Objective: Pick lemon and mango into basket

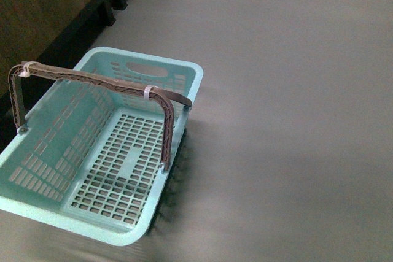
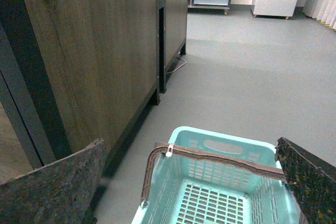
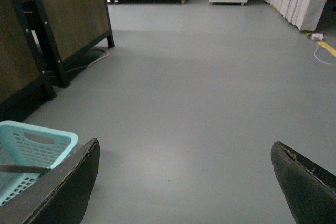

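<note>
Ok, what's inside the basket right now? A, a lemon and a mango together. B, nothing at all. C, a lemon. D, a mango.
B: in the front view the basket shows only its bare slotted bottom and walls, with no fruit anywhere in it.

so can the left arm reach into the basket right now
Probably yes: the left fingers are spread open close over the empty basket. Only its upright brown handle crosses the opening and could snag.
</note>
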